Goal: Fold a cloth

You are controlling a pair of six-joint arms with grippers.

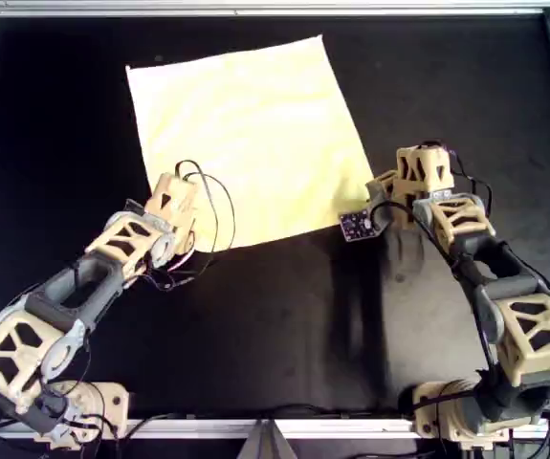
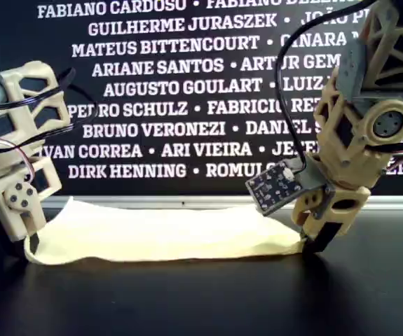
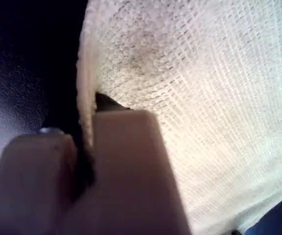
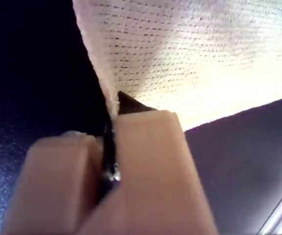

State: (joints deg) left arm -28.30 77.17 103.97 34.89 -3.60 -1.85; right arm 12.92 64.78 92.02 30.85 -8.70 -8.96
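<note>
Woven, square cloth [image 1: 246,139] — both my first gripper [image 3: 88,142] and second gripper [image 4: 110,139] fingers pinch its edge.

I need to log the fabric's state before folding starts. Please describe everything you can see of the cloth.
The cloth is a thin, pale yellow-white woven sheet, roughly square and unfolded. It lies mostly flat on the black surface, turned slightly askew in the overhead view. Both wrist views show a tool shut on its edge: my first gripper and my second gripper. In the exterior view the two near corners are pinched.
</note>
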